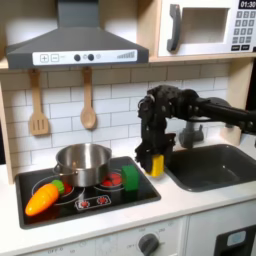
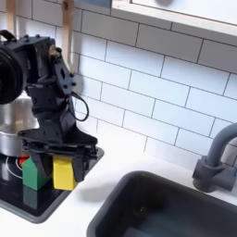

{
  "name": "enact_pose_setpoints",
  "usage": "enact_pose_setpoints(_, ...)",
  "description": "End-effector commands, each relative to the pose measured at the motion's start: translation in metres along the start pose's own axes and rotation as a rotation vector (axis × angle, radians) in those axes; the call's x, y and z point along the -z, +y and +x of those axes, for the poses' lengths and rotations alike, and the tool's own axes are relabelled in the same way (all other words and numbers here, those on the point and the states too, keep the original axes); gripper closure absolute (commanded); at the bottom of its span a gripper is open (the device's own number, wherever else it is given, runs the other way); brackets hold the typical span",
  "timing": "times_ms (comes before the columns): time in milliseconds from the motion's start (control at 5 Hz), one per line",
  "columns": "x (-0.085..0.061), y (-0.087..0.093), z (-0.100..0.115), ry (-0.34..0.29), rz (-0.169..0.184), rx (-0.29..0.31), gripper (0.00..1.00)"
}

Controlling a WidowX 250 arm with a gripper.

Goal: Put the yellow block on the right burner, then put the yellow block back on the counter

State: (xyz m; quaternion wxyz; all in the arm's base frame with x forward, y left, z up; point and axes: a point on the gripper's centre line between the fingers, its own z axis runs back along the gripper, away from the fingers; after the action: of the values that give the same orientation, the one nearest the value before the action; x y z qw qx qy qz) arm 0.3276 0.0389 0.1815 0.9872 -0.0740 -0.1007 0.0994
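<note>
Clearly, black gripper (image 2: pixel 61 157) clamped small bright-yellow plastic block (image 2: pixel 63 172) at black hob's (image 2: pixel 28 205) sink-side edge, beside green block (image 2: pixel 35 172), for transfer.

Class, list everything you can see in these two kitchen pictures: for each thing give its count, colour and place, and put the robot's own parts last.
yellow block: one, bright yellow, between the hand's fingers at the hob's edge
green block: one, green, on the hob beside the yellow block
steel pot: one, silver, on the hob's back burner
toy carrot: one, orange, on the hob at the first exterior view's left
hob: one, black
counter: one, off-white, around hob and sink
sink: one, dark grey
tap: one, grey
wooden utensils: two, hanging on the tiles
microwave: one, white
extractor hood: one, grey
hand: one, black, closed on the yellow block
</note>
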Motion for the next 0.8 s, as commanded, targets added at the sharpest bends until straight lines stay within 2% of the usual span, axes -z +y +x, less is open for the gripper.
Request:
enact_pose_setpoints(0, 0.003, 0.014, -0.009, 0.019, 0.026, -0.005, 1.00)
enact_pose_setpoints(400, -0.003, 0.023, -0.023, 0.019, 0.027, -0.013, 1.00)
enact_pose_setpoints(600, -0.003, 0.033, -0.033, 0.027, 0.043, -0.020, 1.00)
